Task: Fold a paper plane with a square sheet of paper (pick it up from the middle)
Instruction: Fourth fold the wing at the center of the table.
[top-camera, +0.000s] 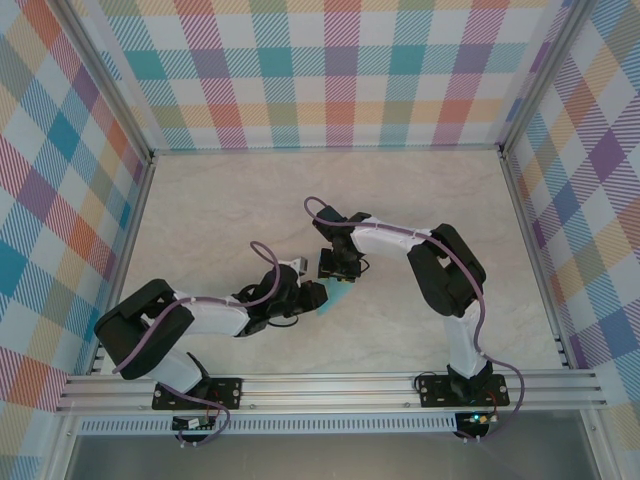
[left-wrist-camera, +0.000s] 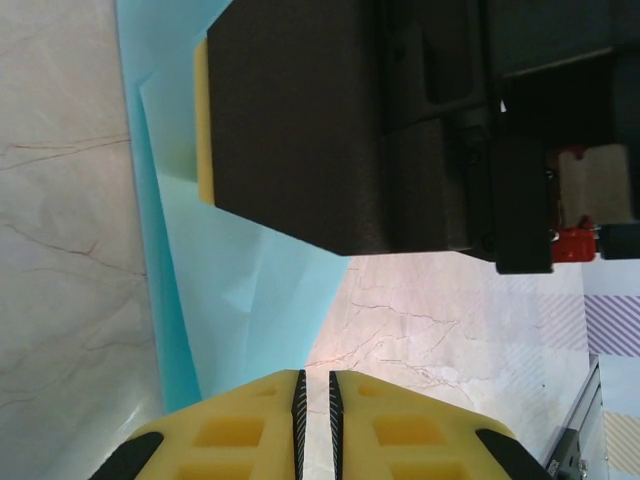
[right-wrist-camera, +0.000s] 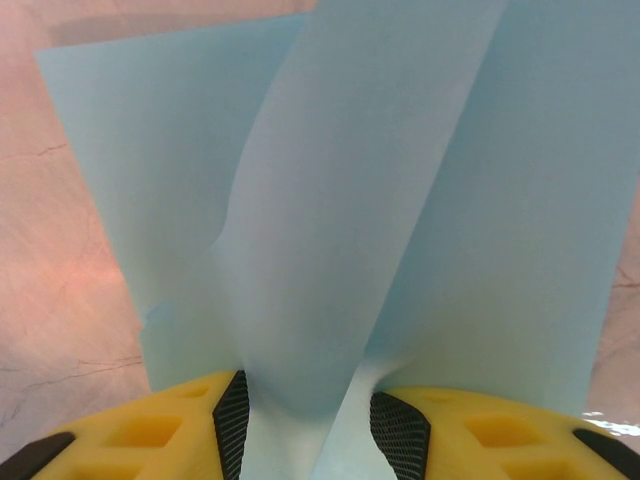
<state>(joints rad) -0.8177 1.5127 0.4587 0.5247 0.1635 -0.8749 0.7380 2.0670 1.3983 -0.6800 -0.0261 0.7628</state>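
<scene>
The paper (top-camera: 337, 298) lies on the table's (top-camera: 210, 215) near middle.

**Two pincers met over a scrap of blue at mid-tabletop**

A pale, marble-veined tabletop (top-camera: 230, 205) is seen from above, enclosed on three sides by plaid walls (top-camera: 330, 70). Both arm bases are bolted to an aluminium rail (top-camera: 330, 385) along the near edge. The left arm is bent out to the left and then stretched rightward, so that the left pincer (top-camera: 311, 291) is brought to the left edge of a light-blue sheet of paper (top-camera: 336, 298). The right arm is arched over from the right, and the right pincer (top-camera: 337, 279) is pointed down onto the far end of the sheet. Most of the paper is covered by the two pincers. Their grip cannot be judged from here.
</scene>
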